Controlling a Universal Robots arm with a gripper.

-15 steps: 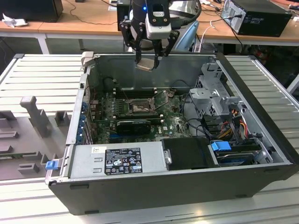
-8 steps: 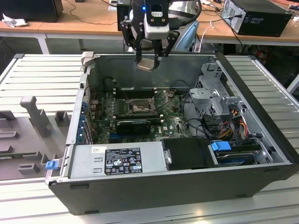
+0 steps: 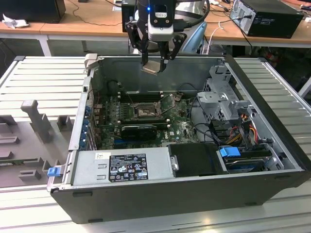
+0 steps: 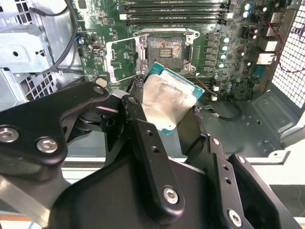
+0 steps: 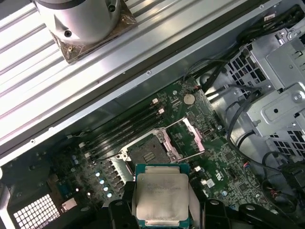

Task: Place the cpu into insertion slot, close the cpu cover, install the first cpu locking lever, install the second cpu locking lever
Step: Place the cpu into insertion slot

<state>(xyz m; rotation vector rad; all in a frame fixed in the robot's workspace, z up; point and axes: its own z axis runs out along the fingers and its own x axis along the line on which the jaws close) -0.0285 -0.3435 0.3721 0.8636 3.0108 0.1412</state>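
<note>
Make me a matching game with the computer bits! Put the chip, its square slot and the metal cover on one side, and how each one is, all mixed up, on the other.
Things:
1. cpu
2. insertion slot
3. cpu cover

States:
A. swung open beside the slot
B. gripped in the pincer, held over the motherboard
C. empty, with its dark middle showing

Pairs: 1-B, 2-C, 3-A

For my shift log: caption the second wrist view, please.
End effector holds the cpu clear of the bare insertion slot, cpu cover lying open beside it.
</note>
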